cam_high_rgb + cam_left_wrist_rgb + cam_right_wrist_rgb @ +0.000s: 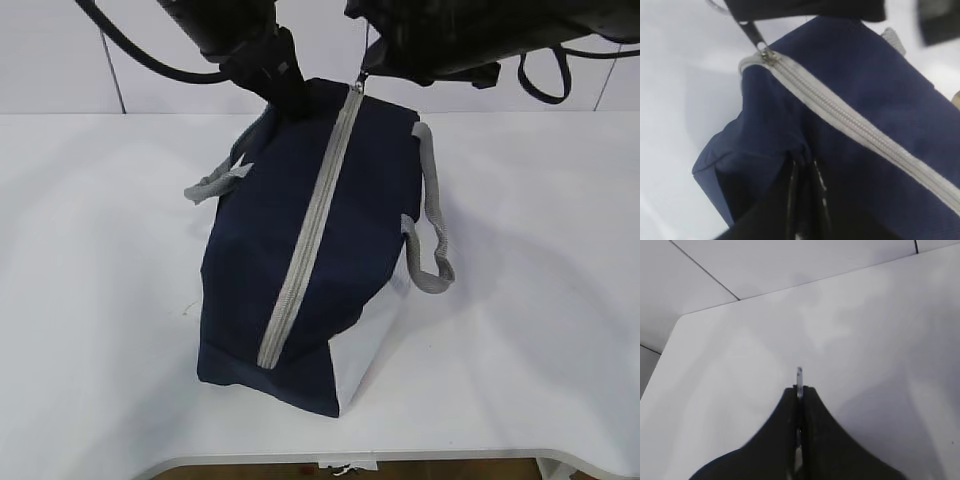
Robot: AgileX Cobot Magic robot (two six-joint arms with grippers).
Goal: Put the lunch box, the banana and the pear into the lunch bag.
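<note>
On the white table [90, 300], my left fingers [805, 200] pinch the lunch bag [300, 300] fabric taut while my right gripper [799, 390] clamps the zipper pull [754, 34]; I should draw straight along the zipper [310, 230].

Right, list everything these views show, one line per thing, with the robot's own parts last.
navy-blue boxy fabric lunch bag: one, navy with white end panel, standing mid-table, zipped along its full top.
grey zipper: one, light grey, running the length of the bag's top, closed.
metal zipper pull: one, dark metal, at the bag's far end, pinched from above.
grey strap handles: two, grey, hanging one on each side of the bag.
white table: one, white, under the bag.
left gripper: one, black, shut on the bag's fabric beside the zipper.
right gripper: one, black, shut on the zipper pull.
</note>
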